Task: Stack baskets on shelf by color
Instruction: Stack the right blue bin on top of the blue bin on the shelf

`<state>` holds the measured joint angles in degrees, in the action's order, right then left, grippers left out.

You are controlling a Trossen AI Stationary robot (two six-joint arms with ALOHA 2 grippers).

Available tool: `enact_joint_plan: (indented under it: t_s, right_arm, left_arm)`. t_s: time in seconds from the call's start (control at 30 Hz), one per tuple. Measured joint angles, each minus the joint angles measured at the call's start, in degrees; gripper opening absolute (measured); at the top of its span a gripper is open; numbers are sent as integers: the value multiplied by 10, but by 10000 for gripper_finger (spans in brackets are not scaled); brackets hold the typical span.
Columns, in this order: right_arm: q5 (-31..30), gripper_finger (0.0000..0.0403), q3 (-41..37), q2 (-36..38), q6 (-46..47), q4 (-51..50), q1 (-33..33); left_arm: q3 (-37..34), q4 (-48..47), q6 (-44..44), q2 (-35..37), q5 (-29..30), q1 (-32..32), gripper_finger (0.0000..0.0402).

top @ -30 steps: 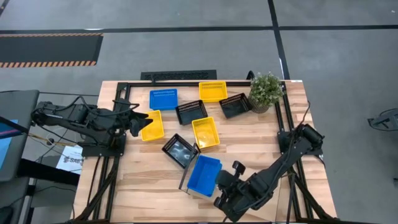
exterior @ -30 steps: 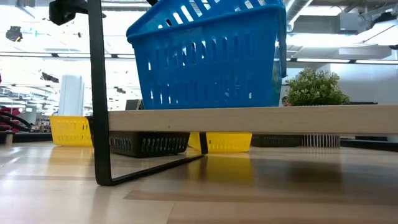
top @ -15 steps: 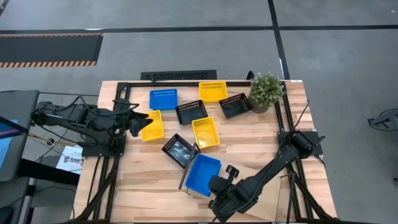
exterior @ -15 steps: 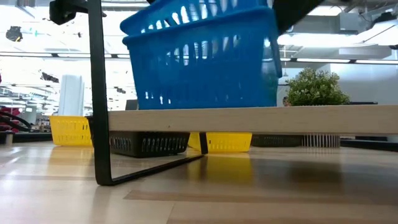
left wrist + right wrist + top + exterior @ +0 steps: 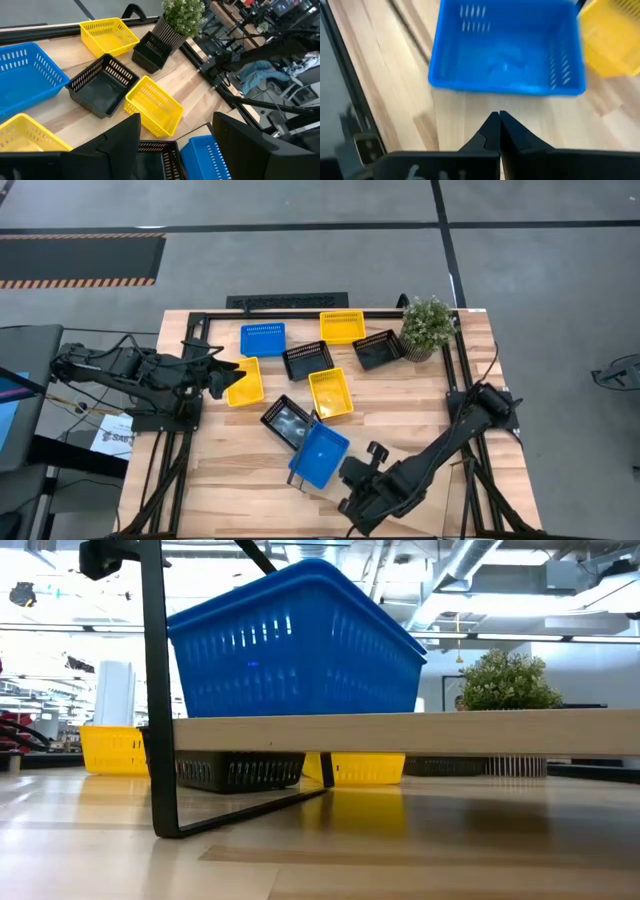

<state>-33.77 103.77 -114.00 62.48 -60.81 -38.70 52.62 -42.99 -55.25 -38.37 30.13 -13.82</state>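
The left gripper [image 5: 222, 376] hangs well left of the shelf [image 5: 300, 477], its fingers spread and empty, beside a yellow basket [image 5: 244, 382]. A blue basket [image 5: 321, 454] sits on the shelf, a black basket [image 5: 287, 421] on the table beyond it. Just right of the blue basket, the right gripper [image 5: 498, 121] has its fingers pressed together, holding nothing, near the counter [image 5: 430, 405] edge.

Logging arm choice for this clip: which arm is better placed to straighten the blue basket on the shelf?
Right. Its shut claw sits just in front of the blue basket on the shelf. The left claw is open at the table's far-left side, by a yellow basket.
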Motion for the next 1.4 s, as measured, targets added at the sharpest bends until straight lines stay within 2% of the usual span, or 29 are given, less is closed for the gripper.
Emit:
enact_joint_plan:
  t_s: [0.13, 0.27, 0.4, 0.6, 0.8, 0.97, 1.2, 1.4]
  right_arm:
    - [-58, 17, 1, 27, -3, 6, 4]
    - [-61, 18, 0, 26, -57, 32, 29]
    - [-43, 14, 0, 18, -130, 70, 52]
    - [-30, 15, -1, 12, -166, 67, 70]
    - [14, 11, -21, 12, -204, 85, 76]
    - [49, 11, -59, 10, -212, 110, 78]
    - [62, 15, -84, 13, -211, 130, 81]
    - [86, 12, -84, 13, -234, 112, 80]
  left_arm:
    - [0, 0, -1, -2, -24, 0, 238]
    - [0, 1, 1, -13, -51, 0, 238]
    - [-16, 9, 8, -33, -87, 0, 238]
    - [-23, 12, 7, -66, -91, 0, 238]
    - [-23, 28, 24, -98, -109, 0, 238]
    - [-23, 40, 31, -127, -120, 0, 238]
    - [-23, 40, 25, -157, -126, 0, 238]
    - [-23, 41, 21, -193, -173, -1, 238]
